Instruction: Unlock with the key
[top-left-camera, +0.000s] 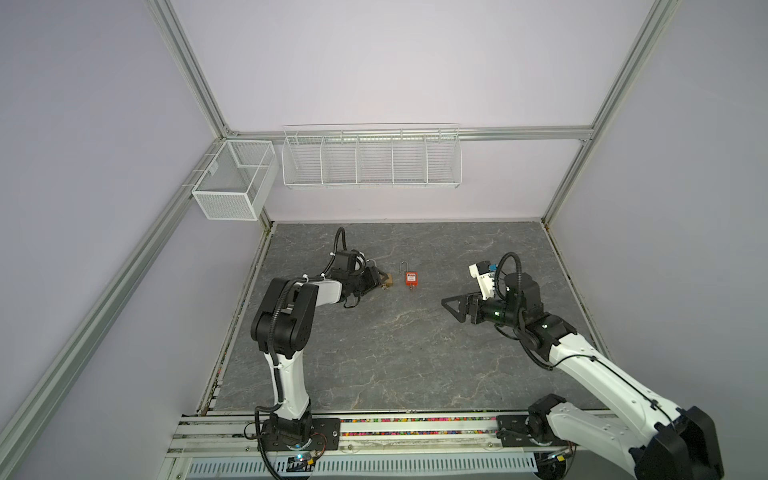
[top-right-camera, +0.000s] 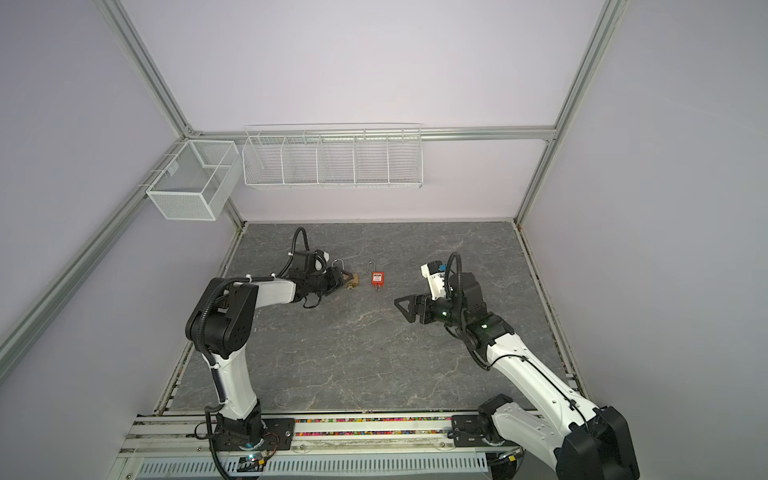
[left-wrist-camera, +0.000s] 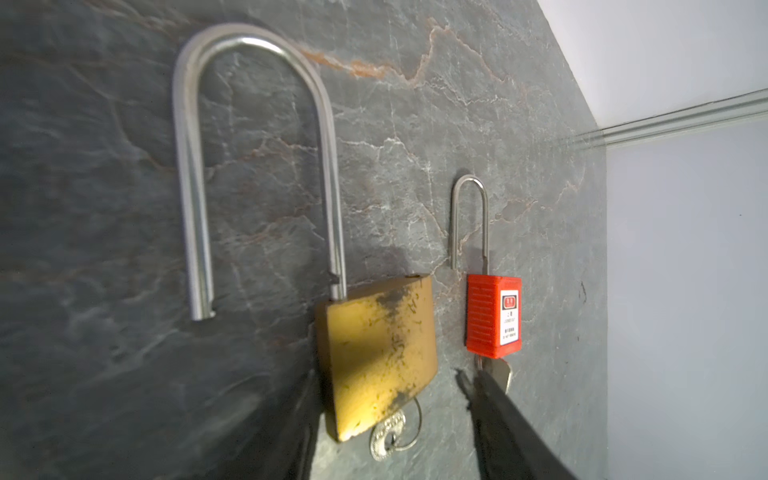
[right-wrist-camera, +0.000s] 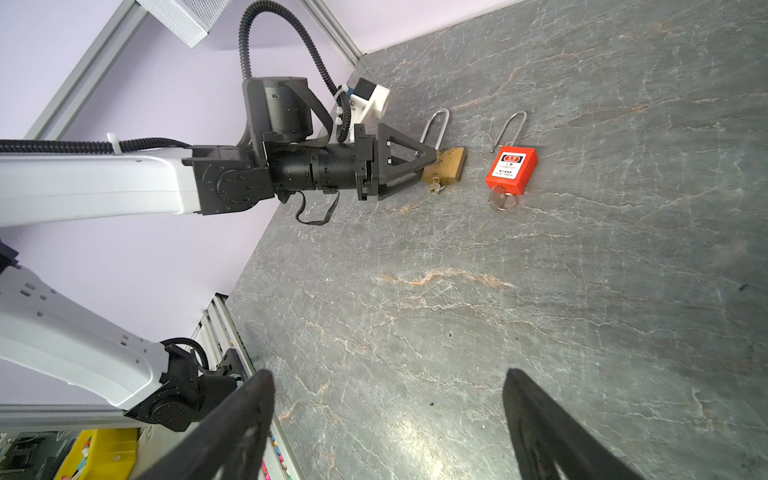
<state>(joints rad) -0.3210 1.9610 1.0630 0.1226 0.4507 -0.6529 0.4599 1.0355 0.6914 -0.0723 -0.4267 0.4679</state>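
tabletop (top-left-camera: 374, 353): a grey, veined slab is enclosed by lilac walls (top-left-camera: 374, 62) on an aluminium frame.
brass padlock (left-wrist-camera: 374, 349): it is laid flat left of centre, in the far half of the table. Its shackle (left-wrist-camera: 189, 166) is sprung, with one leg free of the body, and a key (left-wrist-camera: 386, 436) is seated in its base.
left gripper (left-wrist-camera: 385, 374): the jaws are parted and set astride the brass body. A clear gap is seen on the right side; contact on the left side cannot be told through the blur. Nothing is clamped.
step in hand: the brass lock is judged already unlocked, so letting go and backing off is taken as the move.
how it is done well: the jaws are best spread clear of both flanks before any retreat. The arm is best drawn back along its own line, so that neither body nor key is dragged. Care is owed on the right, where one finger lies close to the neighbouring lock's key.
red padlock (left-wrist-camera: 492, 316): it is laid just right of the brass one, apart from it. One shackle leg is seen clear of the body, so it too seems unlocked. A second key (right-wrist-camera: 503, 199) is seated in its base.
right gripper (right-wrist-camera: 388, 374): it is held well to the right over bare table, with the jaws spread wide and nothing between them.
mesh basket (top-left-camera: 226, 203): it is hung at the far-left corner; nothing is seen inside.
wire rack (top-left-camera: 370, 183): it is hung on the far wall and divided into five compartments; nothing is seen in any.
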